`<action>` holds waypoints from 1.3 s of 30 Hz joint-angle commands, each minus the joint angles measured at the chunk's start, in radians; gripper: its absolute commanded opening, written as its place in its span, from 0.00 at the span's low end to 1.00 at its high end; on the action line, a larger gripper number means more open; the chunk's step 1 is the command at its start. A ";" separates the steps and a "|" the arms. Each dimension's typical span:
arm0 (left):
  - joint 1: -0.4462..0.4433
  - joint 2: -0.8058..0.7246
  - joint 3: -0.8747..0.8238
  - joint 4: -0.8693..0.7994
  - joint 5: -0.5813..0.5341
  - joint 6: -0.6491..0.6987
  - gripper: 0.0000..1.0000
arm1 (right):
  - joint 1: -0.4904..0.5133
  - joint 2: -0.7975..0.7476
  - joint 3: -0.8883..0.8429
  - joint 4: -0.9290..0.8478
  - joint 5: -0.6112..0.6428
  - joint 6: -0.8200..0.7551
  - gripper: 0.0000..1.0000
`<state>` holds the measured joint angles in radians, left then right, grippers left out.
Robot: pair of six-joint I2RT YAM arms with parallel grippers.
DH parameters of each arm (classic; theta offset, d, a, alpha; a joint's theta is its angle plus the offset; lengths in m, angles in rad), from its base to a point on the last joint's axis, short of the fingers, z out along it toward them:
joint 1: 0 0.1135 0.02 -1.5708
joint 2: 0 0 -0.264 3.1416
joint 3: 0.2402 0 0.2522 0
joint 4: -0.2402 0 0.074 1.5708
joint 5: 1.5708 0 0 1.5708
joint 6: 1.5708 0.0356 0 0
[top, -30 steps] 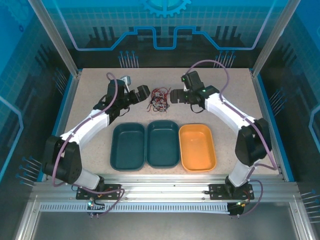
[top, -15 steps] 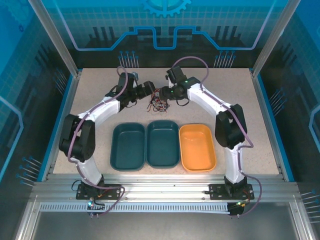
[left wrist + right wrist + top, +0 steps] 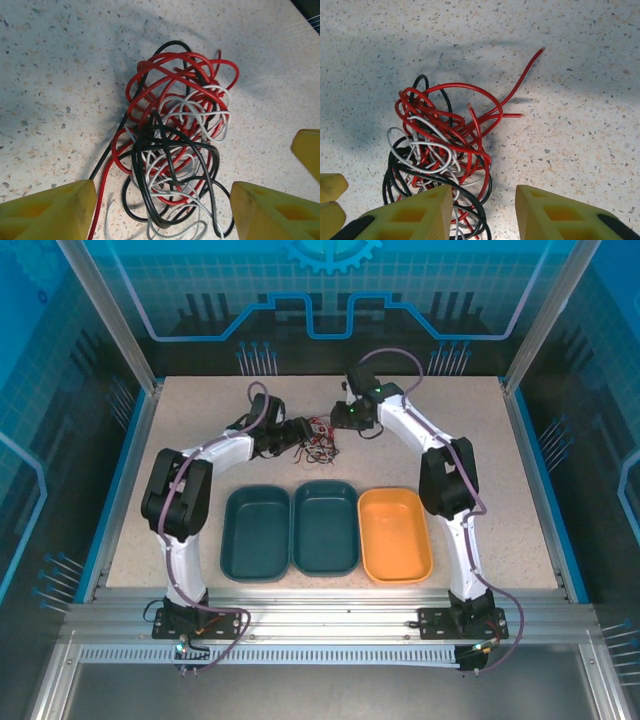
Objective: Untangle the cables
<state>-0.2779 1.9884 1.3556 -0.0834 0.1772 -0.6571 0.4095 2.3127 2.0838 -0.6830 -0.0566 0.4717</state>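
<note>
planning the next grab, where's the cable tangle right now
In the top view the tangle of thin red, black and white cables lies far-centre on the speckled table, between the left and right jaws.

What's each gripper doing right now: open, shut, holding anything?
Left gripper: open, straddling the cables, nothing clamped.
Right gripper: open, at the edge of the cables, nothing clamped.

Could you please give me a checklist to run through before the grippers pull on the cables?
1. Cables separated: not ok, one tangle.
2. Left gripper straddles them: ok.
3. Right gripper centred on them: not ok, they sit off towards one finger.
4. Both jaws open: ok.
5. Red end lying free on the table: ok.
</note>
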 commanded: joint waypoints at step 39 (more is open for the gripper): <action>-0.042 0.208 0.316 -0.050 0.131 -0.033 0.01 | -0.066 -0.012 -0.072 -0.059 0.032 -0.021 0.00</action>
<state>-0.3191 2.1952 1.6188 -0.1200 0.2848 -0.7227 0.3698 2.3905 2.0155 -0.6975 -0.0898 0.4782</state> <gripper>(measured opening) 0.075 0.062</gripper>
